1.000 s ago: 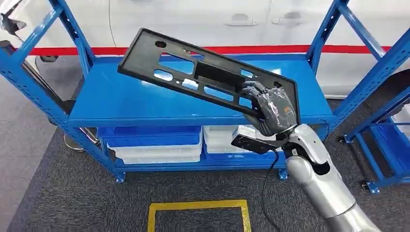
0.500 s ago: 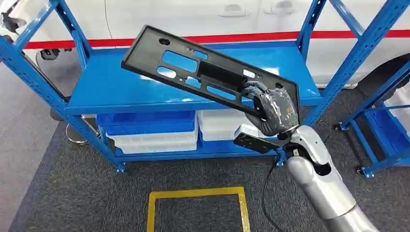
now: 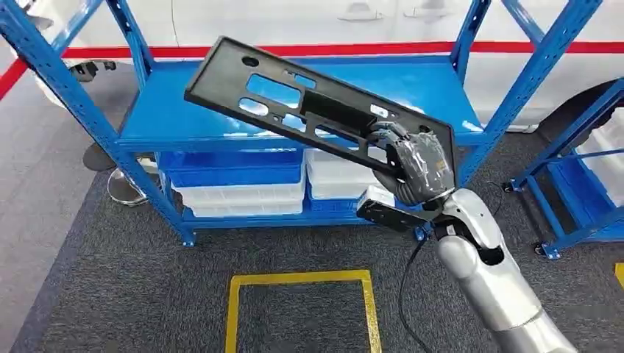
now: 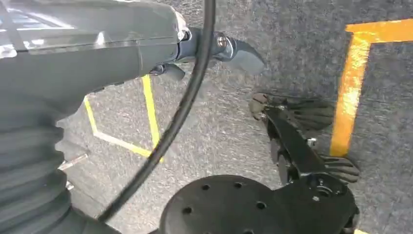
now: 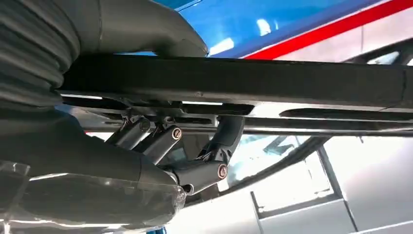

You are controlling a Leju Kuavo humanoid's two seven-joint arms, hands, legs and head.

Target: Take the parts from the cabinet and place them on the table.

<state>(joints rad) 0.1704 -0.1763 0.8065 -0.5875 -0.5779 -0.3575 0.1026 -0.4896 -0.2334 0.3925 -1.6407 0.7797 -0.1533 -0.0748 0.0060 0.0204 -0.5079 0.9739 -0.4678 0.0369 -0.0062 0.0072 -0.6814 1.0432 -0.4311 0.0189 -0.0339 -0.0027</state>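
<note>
- The right hand [image 3: 416, 170] is gripping a long black panel [image 3: 294, 103] at its lower end, fingers [image 5: 160, 141] curling through a slot while the thumb is pressing the opposite face.
- The panel is hanging tilted in the air in front of the blue rack [image 3: 184, 118], its far end rising over the top shelf (not touching it).
- Blue and white bins [image 3: 235, 184] are sitting stacked on the rack's lower shelf, behind the panel's gripped end.
- A second blue rack [image 3: 581, 184] is standing to the right.
- A yellow floor outline [image 3: 298, 279] is lying on the grey carpet below.
- The left hand [image 4: 204, 48] is hanging over the carpet, its fingers open.
</note>
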